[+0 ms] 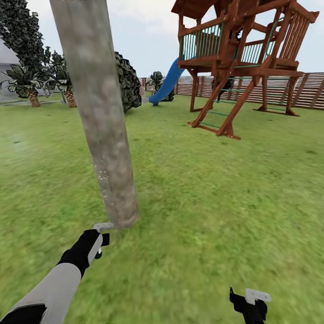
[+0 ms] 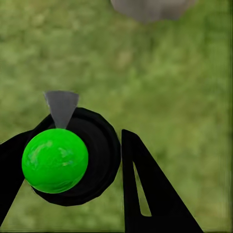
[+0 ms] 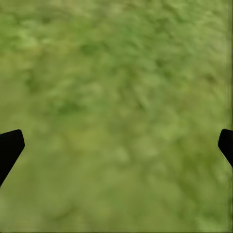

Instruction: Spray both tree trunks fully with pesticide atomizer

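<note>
Atomizer (image 2: 73, 158) sits clamped between the left gripper's (image 1: 100, 238) fingers, its small dark bottle showing just below the gripper. In the left wrist view the bottle shows end-on as a black disc with a green cap, and the trunk's foot lies ahead of it. Faint pale specks mark the trunk's lower part; the upper part appears unmarked.

Risk: from this low position, spray would likely reach only the base and leave the height uncovered. The gripper is also very close to the trunk, so contact could shift the bottle in the grip.

Right gripper (image 1: 252, 303) hangs well right of the trunk, fingers spread apart over bare grass (image 3: 116, 97).

Surface is open lawn (image 1: 202, 189). Beyond the trunk, to its right, stand a wooden play tower (image 1: 243, 54), a blue slide (image 1: 167, 83) and a slat fence (image 1: 310, 90).
</note>
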### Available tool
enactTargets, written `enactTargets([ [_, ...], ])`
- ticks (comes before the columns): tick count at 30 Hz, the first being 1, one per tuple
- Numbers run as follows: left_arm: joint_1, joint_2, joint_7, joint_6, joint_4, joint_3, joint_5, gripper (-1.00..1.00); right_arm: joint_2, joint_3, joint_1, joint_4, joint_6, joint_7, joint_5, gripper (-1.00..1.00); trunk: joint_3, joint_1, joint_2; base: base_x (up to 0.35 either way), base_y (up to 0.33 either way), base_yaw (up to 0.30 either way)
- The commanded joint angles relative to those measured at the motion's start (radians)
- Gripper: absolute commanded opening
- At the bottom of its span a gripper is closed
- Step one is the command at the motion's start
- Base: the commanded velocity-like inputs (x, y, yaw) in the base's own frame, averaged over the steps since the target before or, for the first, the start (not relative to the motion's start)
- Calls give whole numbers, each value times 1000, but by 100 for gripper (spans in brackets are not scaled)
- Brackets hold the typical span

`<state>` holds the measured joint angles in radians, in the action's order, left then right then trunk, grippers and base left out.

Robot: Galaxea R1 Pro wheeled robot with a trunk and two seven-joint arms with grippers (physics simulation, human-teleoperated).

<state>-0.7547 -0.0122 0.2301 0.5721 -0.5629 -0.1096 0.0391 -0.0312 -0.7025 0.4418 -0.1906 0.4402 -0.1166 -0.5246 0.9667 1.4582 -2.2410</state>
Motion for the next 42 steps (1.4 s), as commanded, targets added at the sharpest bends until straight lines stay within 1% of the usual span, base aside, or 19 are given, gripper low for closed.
enactTargets([
  [1, 0, 0, 0, 0, 0, -1, 0, -100, 0, 0, 0, 0, 0, 0, 0, 100, 0, 0, 0, 0, -277, 248],
  [22, 0, 1, 0, 0, 0, -1, 0, -100, 0, 0, -1, 0, 0, 0, 0, 100, 0, 0, 0, 84, -277, 275],
  [33, 0, 1, 0, 0, 0, 0, 1, -100, 0, 0, 0, 0, 0, 1, 0, 100, 0, 0, 0, 75, -277, 49],
  [42, 0, 1, 0, 0, 0, 1, 1, -100, 0, 0, 0, 0, 0, 1, 0, 100, 0, 0, 0, 1, -277, 258],
])
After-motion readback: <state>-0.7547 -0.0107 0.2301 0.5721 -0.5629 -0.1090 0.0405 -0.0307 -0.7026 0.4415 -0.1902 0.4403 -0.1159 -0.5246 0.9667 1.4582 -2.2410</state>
